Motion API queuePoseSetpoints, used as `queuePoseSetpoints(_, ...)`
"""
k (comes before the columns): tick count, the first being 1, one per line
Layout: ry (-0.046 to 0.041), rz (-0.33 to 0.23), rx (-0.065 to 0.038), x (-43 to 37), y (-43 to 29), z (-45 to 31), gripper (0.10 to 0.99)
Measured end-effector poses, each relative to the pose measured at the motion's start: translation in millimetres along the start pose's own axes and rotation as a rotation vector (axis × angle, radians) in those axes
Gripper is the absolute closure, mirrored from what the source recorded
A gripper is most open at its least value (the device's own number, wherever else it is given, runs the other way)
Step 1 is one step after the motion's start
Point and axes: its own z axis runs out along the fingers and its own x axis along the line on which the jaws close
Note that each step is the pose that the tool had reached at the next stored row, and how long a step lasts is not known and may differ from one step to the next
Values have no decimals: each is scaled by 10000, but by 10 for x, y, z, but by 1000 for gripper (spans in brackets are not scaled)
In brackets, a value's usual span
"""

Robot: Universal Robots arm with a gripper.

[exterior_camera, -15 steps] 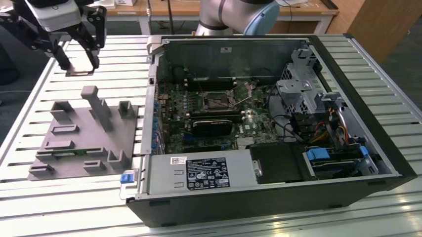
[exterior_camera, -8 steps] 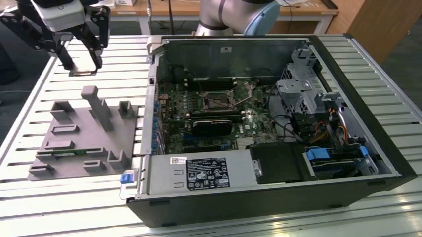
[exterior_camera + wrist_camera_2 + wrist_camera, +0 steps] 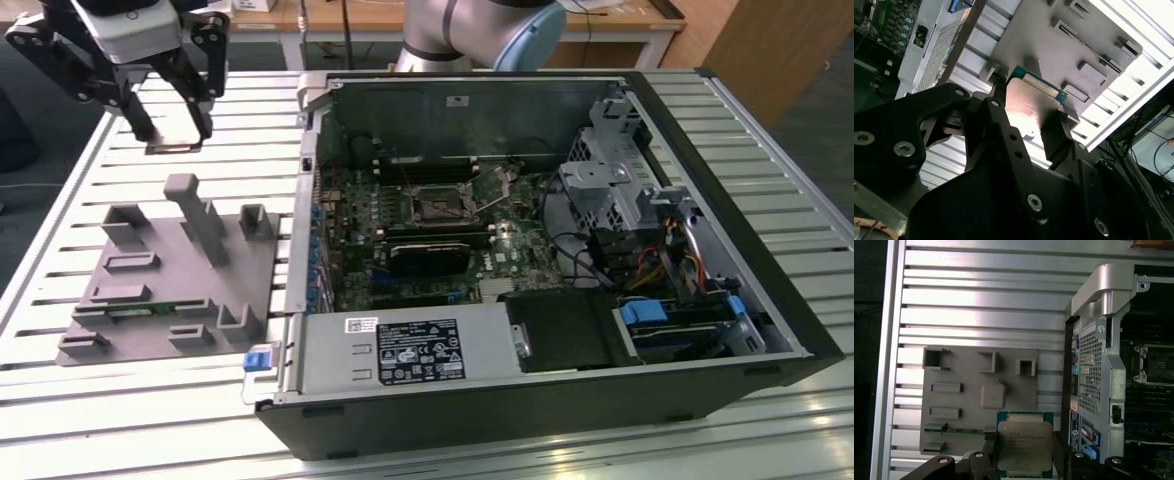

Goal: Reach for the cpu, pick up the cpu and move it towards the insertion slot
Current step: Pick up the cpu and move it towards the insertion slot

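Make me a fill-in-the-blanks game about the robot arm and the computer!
1. The gripper is shut on the ___.
2. The board around the insertion slot is coloured ___.
3. In the exterior view, the gripper hangs on the computer's ___ side.
Missing words: cpu; green; left.

- A grey fixture plate [image 3: 147,290] with upright blocks and pegs lay on the slatted metal counter [image 3: 54,400].
- An open computer case [image 3: 707,130] stood just beside it, toward the exterior view's right.
- Inside it sat a labelled power supply [image 3: 400,352] and a black card [image 3: 430,258].
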Motion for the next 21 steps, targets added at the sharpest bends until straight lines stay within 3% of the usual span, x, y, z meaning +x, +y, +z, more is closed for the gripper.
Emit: queuePoseSetpoints(21,0,0,0,-139,-4,-1,557)
